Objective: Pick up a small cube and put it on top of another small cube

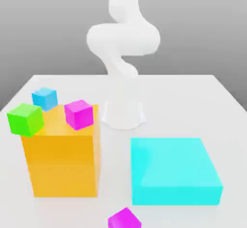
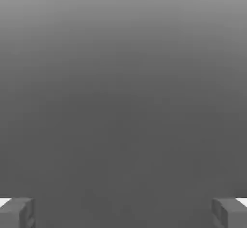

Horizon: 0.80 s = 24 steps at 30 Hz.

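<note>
Your gripper (image 2: 123, 212) has its fingers (image 2: 17, 212) spread as wide as they go, one at each edge of the hand view, with nothing between them but plain grey ground. It holds nothing.

Take the orange block (image 1: 62, 159) as your landmark. One small magenta cube (image 1: 78, 114) sits on top of that block, near the exterior view's right edge of it, toward the front. A green cube (image 1: 25, 119) rests on the block's top at the exterior view's left, overhanging the edge a little, and a blue cube (image 1: 45, 98) lies just behind the green one; whether the blue one is on the block or on the table (image 1: 193, 97) behind it, you cannot tell. The other small magenta cube (image 1: 124, 219) lies on the table in front of the orange block and off toward the cyan slab (image 1: 173, 171), well apart from the first.

What matters for your next move: neither magenta cube lies between the fingers or anywhere in the hand view, so the hand looks to be high and not yet aimed at either. You will likely need to bring it down over one cube and square the fingers to its flat faces. The two cubes are so alike in hue that which is the more violet is hard to call here.
</note>
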Available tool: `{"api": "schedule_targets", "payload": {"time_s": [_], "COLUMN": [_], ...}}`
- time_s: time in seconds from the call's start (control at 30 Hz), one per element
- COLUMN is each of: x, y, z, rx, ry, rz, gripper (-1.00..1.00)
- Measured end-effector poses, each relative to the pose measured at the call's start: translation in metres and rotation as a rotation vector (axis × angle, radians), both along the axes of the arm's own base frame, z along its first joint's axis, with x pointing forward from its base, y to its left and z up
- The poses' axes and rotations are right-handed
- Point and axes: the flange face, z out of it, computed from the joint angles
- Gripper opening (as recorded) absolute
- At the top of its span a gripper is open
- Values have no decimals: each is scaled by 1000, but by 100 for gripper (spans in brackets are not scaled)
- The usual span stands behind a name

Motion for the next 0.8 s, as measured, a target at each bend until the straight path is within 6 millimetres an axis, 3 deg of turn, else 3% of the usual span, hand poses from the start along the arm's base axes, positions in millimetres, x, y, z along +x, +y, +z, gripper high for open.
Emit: {"api": "schedule_targets", "payload": {"time_s": [0.2, 0.4, 0.6, 0.8], "x": [71, 118, 143, 146], "y": [0, 6, 12, 12], "z": [-90, -190, -297, -402], "rx": [-20, -54, -107, -181], "ry": [157, 303, 446, 587], "rz": [136, 258, 371, 477], "gripper": [0, 0, 0, 0]}}
